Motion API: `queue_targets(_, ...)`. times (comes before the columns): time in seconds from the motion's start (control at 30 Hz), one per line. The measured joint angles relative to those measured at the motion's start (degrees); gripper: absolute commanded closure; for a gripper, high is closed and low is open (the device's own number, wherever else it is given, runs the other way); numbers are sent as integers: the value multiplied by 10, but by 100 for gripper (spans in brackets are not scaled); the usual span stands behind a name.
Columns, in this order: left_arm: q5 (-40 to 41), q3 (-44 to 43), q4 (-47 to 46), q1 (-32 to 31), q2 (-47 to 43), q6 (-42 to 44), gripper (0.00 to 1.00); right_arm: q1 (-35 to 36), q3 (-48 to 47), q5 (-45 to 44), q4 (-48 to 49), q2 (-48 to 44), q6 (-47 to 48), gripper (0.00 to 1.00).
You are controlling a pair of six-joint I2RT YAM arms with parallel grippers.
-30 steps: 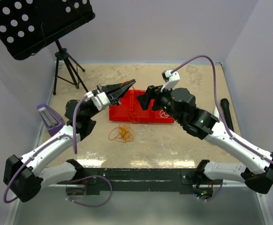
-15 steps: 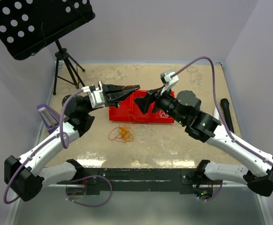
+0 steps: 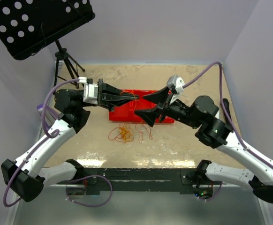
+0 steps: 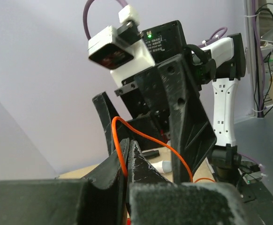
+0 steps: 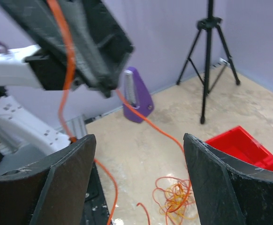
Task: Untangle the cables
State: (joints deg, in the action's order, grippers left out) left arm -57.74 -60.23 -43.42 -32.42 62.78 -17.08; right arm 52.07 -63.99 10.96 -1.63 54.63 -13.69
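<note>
Over on the left, the left gripper (image 4: 127, 146) is pinched tight on an orange cable (image 5: 67, 56), up above the red tray (image 3: 120, 113). More cables (image 3: 122, 133) lie bunched on the table (image 3: 183, 140) just in front of the tray. To the right, the right gripper (image 3: 150, 105) gapes wide, gripping nothing.

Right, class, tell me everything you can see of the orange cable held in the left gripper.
The orange cable is a thin, smooth, flexible cord, far thinner than a gripper finger. The shut left gripper pinches it at the fingertips, above the table. From the pinch it arcs up in a loop, then falls away slack. One strand slopes down toward the loose orange tangle lying on the table.
</note>
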Motion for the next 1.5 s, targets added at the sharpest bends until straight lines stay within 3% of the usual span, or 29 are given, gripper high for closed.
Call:
queue_targets(0.13,-15,-13,23,3,1,-21,100,0,10,52,9,-38,2,20)
queue_targets(0.47,-51,-18,45,3,-15,-62,100,0,-11,68,8,-76,2,16)
queue_targets(1.13,-52,-21,46,3,-24,-70,100,0,-33,172,-5,37,49,18)
queue_targets(1.33,-51,-22,46,3,-23,-70,100,0,-38,208,13,80,58,34)
queue_targets(1.43,-51,-22,46,3,-23,-70,100,0,-38,217,13,98,60,52)
queue_targets(1.5,-51,-22,46,3,-23,-70,100,0,-38,216,13,101,60,69)
